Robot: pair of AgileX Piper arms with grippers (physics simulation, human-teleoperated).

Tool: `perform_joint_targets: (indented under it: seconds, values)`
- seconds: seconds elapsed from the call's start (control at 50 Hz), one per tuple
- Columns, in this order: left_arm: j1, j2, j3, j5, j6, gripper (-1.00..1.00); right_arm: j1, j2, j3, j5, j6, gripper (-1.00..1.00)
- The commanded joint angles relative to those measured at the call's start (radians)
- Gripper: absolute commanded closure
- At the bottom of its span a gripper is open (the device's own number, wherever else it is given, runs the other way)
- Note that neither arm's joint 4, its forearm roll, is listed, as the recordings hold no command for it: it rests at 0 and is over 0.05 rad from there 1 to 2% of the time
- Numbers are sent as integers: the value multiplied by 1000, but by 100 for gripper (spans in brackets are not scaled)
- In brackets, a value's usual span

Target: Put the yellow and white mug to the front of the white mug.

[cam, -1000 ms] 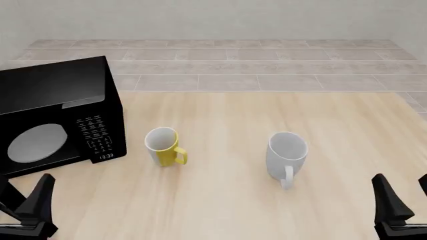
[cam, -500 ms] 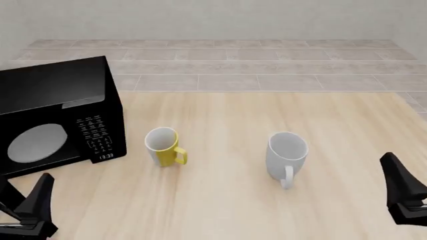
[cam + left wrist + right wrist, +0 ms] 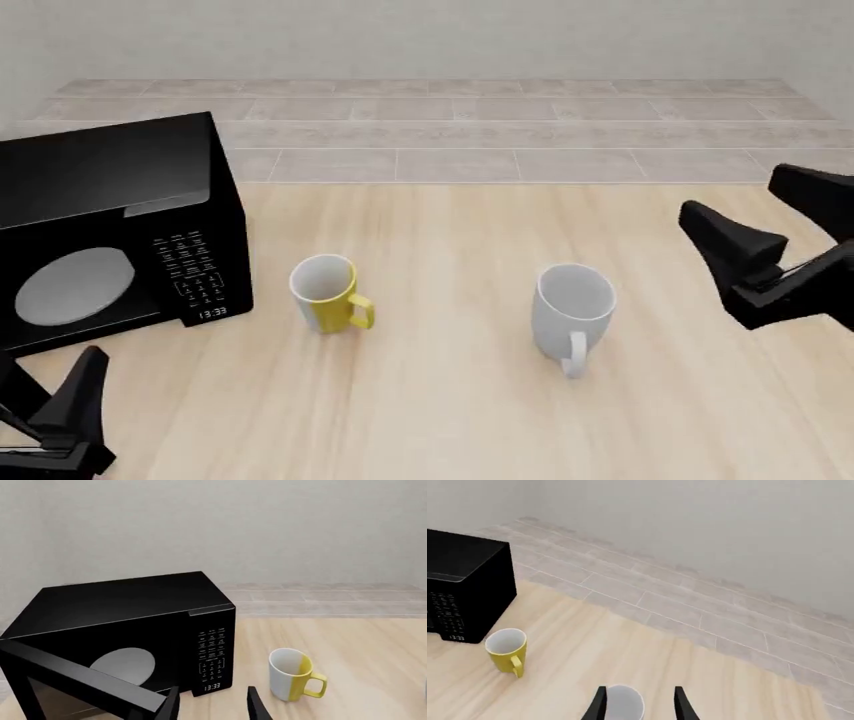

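- Right gripper (image 3: 774, 230) has swung up from the near right corner and now hangs above the counter (image 3: 454, 400) to the right of the white mug (image 3: 574, 310); left gripper (image 3: 60, 420) hasn't budged, both mugs and the microwave (image 3: 114, 225) are where they were.
- Right gripper: fingers spread, nothing between them. In the right wrist view the white mug sits just ahead of the fingertips.
- Left gripper: low at the near left corner, fingers apart, empty, just in front of the open microwave door.
- Yellow and white mug (image 3: 327, 292): upright on the counter, just right of the microwave, handle toward the near right. Well apart from the white mug, roughly level with it, so not yet in front.
- Handling, my read: small rigid mug, likely light, glazed so probably slick. Pinch across the rim wall or clamp the body away from the handle; keep it upright.
- Left arm is nearer to it; the right looks headed past the white mug toward the yellow and white one.
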Motion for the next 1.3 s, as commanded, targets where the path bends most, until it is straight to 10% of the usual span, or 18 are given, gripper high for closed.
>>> perform_joint_targets:
  seconds: [0.02,0.58,0.84,1.3]
  values:
    - [-3,-1,2,-1,0,-100,131,232,-258,114,-124,-100]
    - [-2,0,3,-3,0,-100,312,604,-630,431,-319,-100]
    - [-2,-7,-1,9,0,-100,383,746,-767,563,-215,-100]
    - [-2,-8,-5,12,0,-100,459,876,-778,529,-209,-100]
